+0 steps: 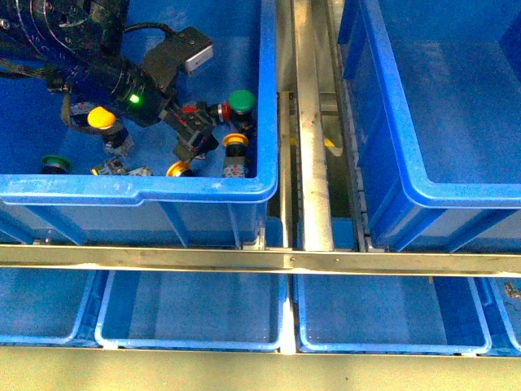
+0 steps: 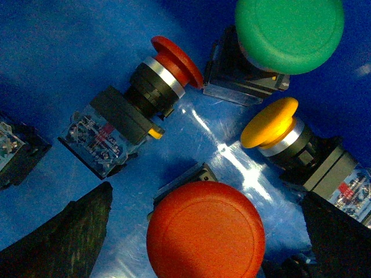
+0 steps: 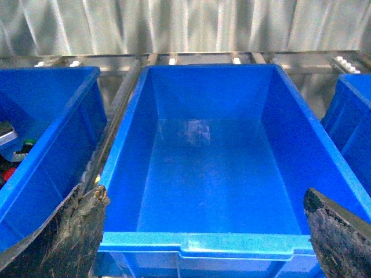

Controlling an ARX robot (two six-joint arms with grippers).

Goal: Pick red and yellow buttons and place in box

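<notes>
A big blue box [image 3: 232,174] fills the middle of my frame, its floor glossy. I see the right gripper [image 3: 206,237] with its dark fingers [image 3: 66,240] wide apart at two corners, and neighbouring bins [image 3: 46,127] at both side edges.

Green-capped button [image 1: 241,101]; steel rail [image 1: 163,259] across front; shallow blue trays [image 1: 195,314] beneath it.

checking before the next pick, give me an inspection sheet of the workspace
surface: source bin floor glossy blue, buttons scattered on it
job's things: red button with cap facing the camera; second red button and yellow button on their sides; box empty
clutter: green button beside them
tools: left tool open around the red cap; right tool open above the box
cables: black cable on the left arm
surroundings: metal rails, shallow blue trays below
</notes>
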